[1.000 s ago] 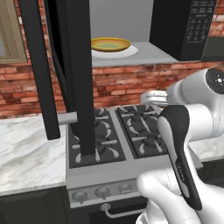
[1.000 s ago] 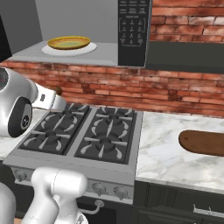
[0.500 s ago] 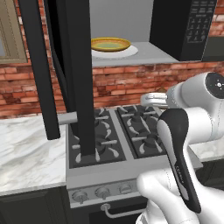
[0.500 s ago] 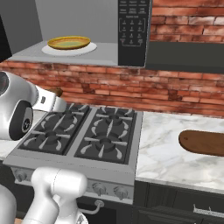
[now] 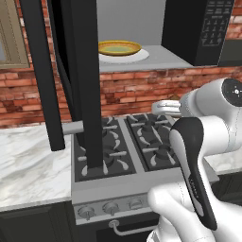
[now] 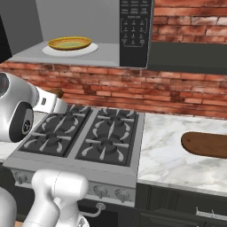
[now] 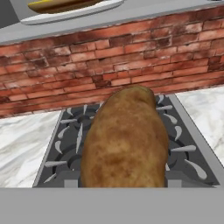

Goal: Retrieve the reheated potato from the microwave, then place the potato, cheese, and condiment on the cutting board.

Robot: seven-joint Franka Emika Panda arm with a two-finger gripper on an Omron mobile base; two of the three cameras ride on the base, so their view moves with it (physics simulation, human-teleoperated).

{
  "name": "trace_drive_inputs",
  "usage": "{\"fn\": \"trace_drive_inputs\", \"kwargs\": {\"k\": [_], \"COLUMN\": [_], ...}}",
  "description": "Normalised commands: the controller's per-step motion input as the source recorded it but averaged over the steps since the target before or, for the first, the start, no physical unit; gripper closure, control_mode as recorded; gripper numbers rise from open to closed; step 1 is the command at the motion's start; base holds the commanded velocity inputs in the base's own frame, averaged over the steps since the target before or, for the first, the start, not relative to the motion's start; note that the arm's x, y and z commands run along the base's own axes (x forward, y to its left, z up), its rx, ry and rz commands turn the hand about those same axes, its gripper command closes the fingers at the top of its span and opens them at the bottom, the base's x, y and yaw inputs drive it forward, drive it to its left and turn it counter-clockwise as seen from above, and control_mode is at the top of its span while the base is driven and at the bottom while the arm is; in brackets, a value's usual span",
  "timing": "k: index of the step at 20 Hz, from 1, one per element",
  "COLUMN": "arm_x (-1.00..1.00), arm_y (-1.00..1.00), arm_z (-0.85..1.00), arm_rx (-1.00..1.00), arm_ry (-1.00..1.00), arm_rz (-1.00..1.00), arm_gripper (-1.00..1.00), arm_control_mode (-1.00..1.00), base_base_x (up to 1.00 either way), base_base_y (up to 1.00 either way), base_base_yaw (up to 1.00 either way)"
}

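The large black microwave (image 6: 135, 33) with its swung-open dark door (image 5: 80, 80) sits above the grey gas stove (image 6: 84, 137). The dark brown oval wooden cutting board (image 6: 206, 144) lies on the marble counter to the right. The gripper (image 6: 58, 95) is closed around the brown-tan roundish potato (image 7: 127, 140), held over the burners.

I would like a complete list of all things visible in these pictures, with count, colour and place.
Brown roundish potato: one, brown-tan, held at the gripper above the stove.
Black microwave: one, door open, above the brick wall.
Yellow plate: one, on the white turntable inside the microwave.
Dark brown wooden cutting board: one, on the marble counter right of the stove.
Grey stove: one, dark grates, knobs in front.
Marble counter: white-grey, both sides of the stove.
Gripper: one, white, over the stove's left burners.
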Motion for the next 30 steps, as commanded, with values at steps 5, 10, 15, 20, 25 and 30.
{"fn": "trace_drive_inputs", "kwargs": {"k": [5,10,15,20,25,30], "arm_x": [0.0,0.0,0.0,0.0,0.0,0.0], "arm_y": [0.0,0.0,0.0,0.0,0.0,0.0], "arm_z": [0.0,0.0,0.0,0.0,0.0,0.0], "arm_rx": [0.0,0.0,0.0,0.0,0.0,0.0], "arm_ry": [0.0,0.0,0.0,0.0,0.0,0.0], "arm_rz": [0.0,0.0,0.0,0.0,0.0,0.0], "arm_gripper": [1.0,1.0,1.0,1.0,1.0,1.0], "arm_control_mode": [1.0,1.0,1.0,1.0,1.0,1.0], "base_base_x": [0.0,0.0,0.0,-0.09,-0.13,-0.06], "base_base_y": [0.0,0.0,0.0,-0.14,-0.49,-0.58], "base_base_yaw": [0.0,0.0,0.0,0.0,0.0,0.0]}}
